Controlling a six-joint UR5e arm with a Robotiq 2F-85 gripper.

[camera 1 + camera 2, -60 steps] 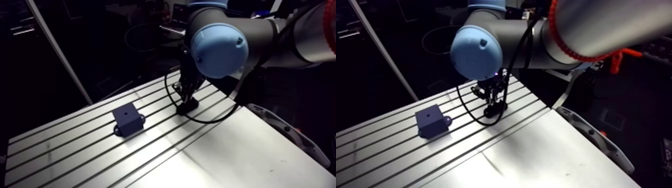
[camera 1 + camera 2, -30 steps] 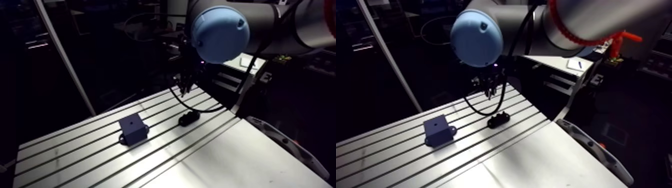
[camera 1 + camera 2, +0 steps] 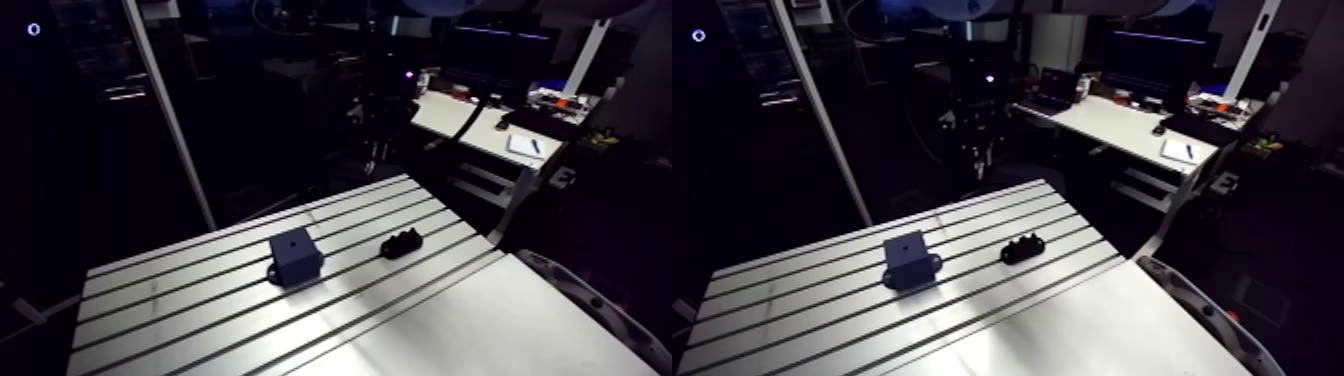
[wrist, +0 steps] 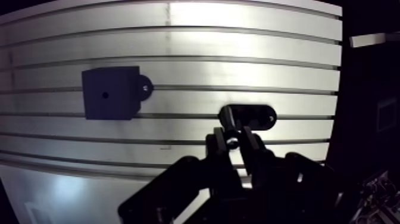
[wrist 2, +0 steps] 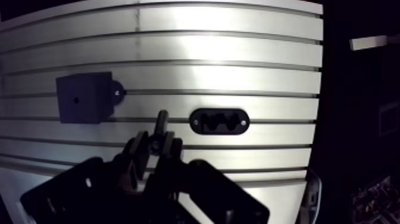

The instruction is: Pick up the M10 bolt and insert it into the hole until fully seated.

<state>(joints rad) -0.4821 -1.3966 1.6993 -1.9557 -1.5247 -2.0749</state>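
Two dark parts on the slotted aluminium table (image 5: 238, 47), wrist view: at left, a square block (image 5: 83, 97) with a small hole (image 5: 75, 99) in its top face and a mounting ear (image 5: 119, 93) on the side facing right. Between the parts and raised clear of the table, the gripper (image 5: 156, 143), clamped on the M10 bolt (image 5: 160, 122), shank pointing ahead past the fingertips. At right, well apart from the block, an oval black holder (image 5: 219, 121) with a notched recess.
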